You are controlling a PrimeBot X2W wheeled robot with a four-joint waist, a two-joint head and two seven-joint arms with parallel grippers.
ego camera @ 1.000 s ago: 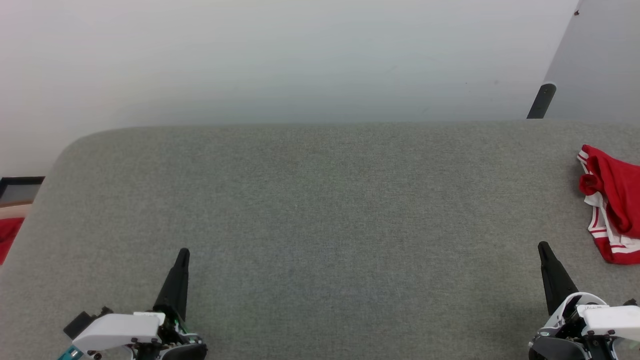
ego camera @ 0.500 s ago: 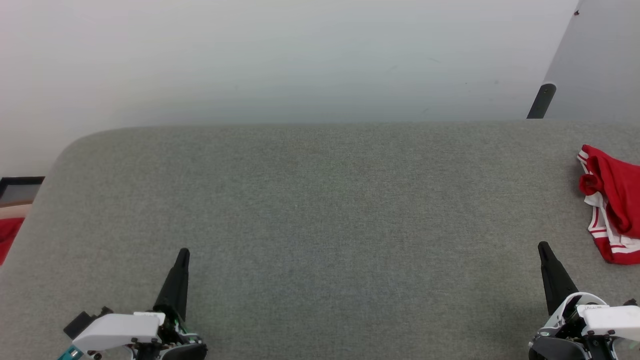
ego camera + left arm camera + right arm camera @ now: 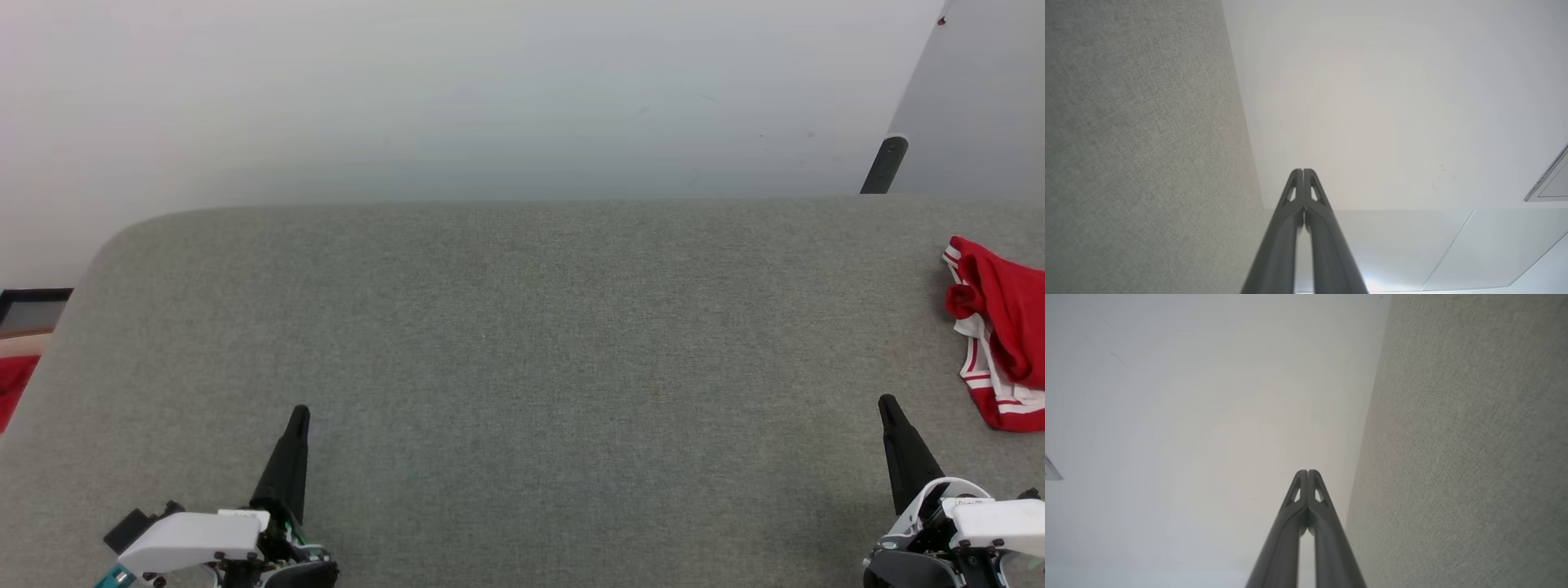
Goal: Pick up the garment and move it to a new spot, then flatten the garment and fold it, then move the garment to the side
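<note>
Shirt [image 3: 1006, 327] cut off by the right frame edge; crumpled, so its front is hidden from me. Red patch [image 3: 11, 385] at left edge cropped, unidentifiable. My left hand [image 3: 300, 413] and right hand [image 3: 886, 403] run off the bottom edge.
</note>
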